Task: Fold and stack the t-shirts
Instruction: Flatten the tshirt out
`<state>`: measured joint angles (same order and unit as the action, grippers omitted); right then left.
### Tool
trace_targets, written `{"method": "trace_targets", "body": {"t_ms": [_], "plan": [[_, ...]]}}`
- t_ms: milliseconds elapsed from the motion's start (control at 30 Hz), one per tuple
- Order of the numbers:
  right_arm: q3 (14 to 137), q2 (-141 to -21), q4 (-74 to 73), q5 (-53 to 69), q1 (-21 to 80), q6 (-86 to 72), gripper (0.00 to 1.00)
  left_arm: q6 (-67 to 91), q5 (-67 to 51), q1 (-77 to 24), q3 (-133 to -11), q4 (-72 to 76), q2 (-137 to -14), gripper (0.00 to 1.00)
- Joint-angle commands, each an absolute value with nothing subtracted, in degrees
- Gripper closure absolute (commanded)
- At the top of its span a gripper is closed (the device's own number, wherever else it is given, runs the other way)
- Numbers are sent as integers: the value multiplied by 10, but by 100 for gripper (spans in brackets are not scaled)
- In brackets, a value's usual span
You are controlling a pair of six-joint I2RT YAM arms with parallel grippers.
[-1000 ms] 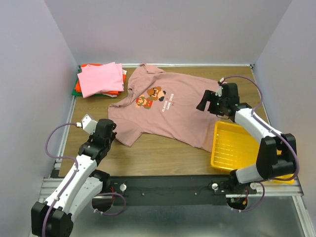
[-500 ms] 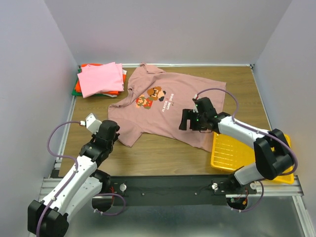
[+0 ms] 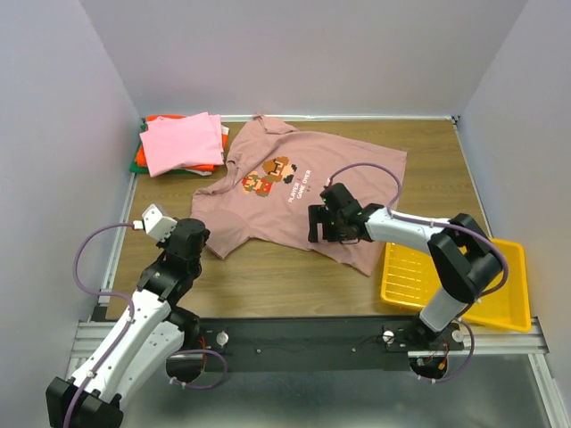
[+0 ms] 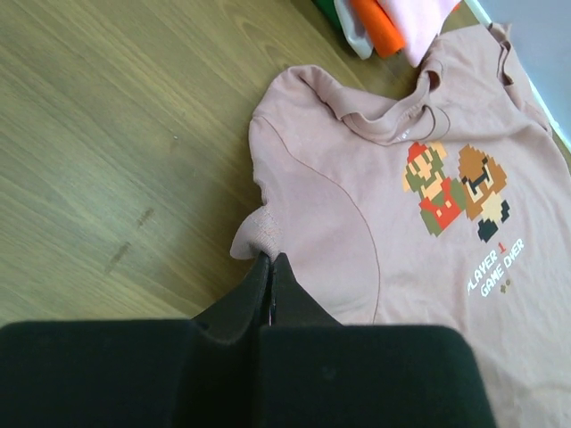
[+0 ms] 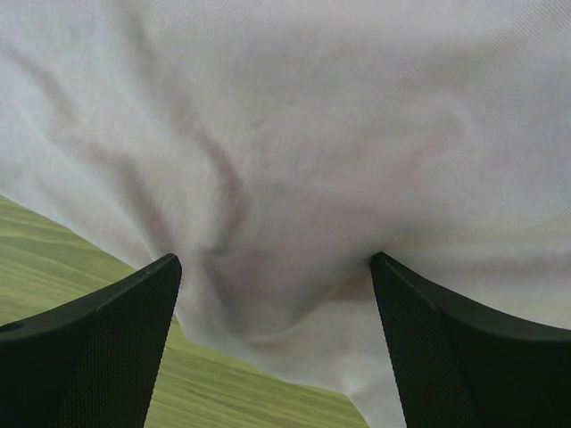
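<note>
Mauve-pink tee (image 3: 299, 192) is laid out flat on the table (image 3: 437, 160). Your left tool (image 4: 270, 266) is pinching its sleeve edge, and your right tool (image 5: 275, 267) is spread wide over the near hem.

Plain pale lavender-grey walls (image 3: 312, 53) close in a brown wood-grain tabletop (image 3: 437, 160) on three sides under soft, even light, and a silver metal rail (image 3: 87, 337) runs along its near edge.
</note>
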<state>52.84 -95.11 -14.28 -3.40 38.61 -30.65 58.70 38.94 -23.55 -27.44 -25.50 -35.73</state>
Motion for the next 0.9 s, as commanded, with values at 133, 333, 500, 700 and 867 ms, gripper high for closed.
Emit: {"method": "trace_targets", "body": {"t_ms": [133, 333, 500, 700, 867], "plan": [[541, -985, -163, -80, 448, -366, 7, 572, 466, -229, -302, -256, -333, 100], [534, -900, -219, -133, 460, -379, 7, 585, 480, -228, -299, -264, -309, 100], [492, -792, -299, -174, 461, -392, 8, 599, 495, -227, -295, -272, -280, 100], [428, -735, -382, -171, 461, -433, 18, 603, 497, -227, -291, -275, -259, 100], [403, -717, -400, -160, 461, -459, 31, 606, 497, -227, -290, -276, -259, 100]]}}
